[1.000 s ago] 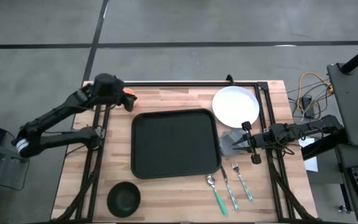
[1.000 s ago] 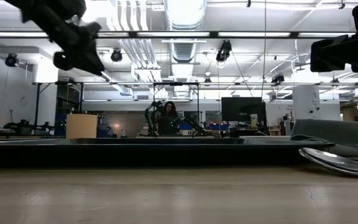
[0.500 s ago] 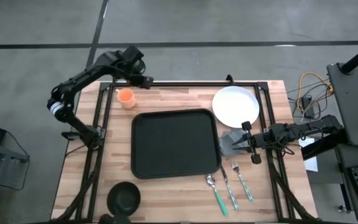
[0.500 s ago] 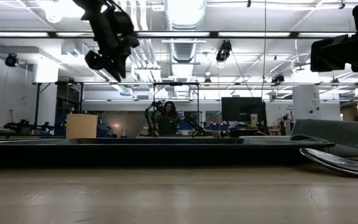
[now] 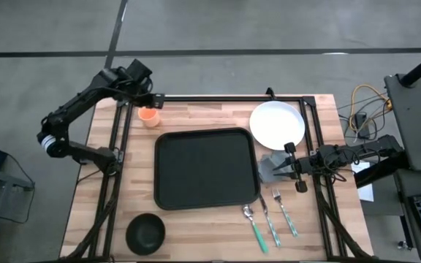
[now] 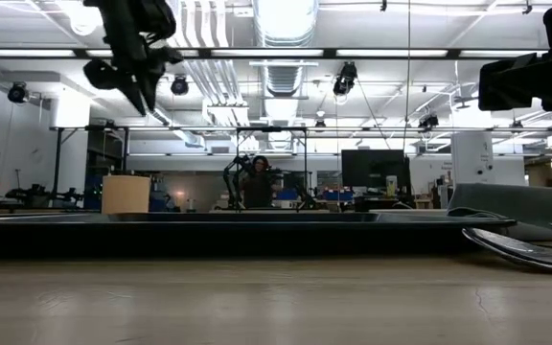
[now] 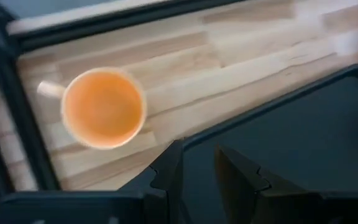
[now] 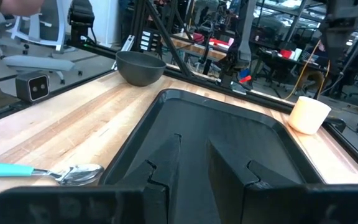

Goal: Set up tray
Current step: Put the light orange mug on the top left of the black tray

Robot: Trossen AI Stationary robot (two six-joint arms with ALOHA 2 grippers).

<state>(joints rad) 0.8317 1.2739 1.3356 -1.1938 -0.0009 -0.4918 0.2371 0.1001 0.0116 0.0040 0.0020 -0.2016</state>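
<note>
Two dark jointed arms, left arm (image 5: 86,98) with a white band, each pincer two-fingered, black.

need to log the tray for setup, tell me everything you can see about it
The tray is large, black and rectangular with rounded corners and a low raised rim; it looks like matte plastic. It lies flat near the middle of the wooden table, and nothing is on it. The orange cup stands off its far left corner, the grey napkin lies beside its right edge, and neither gripper touches it.
</note>
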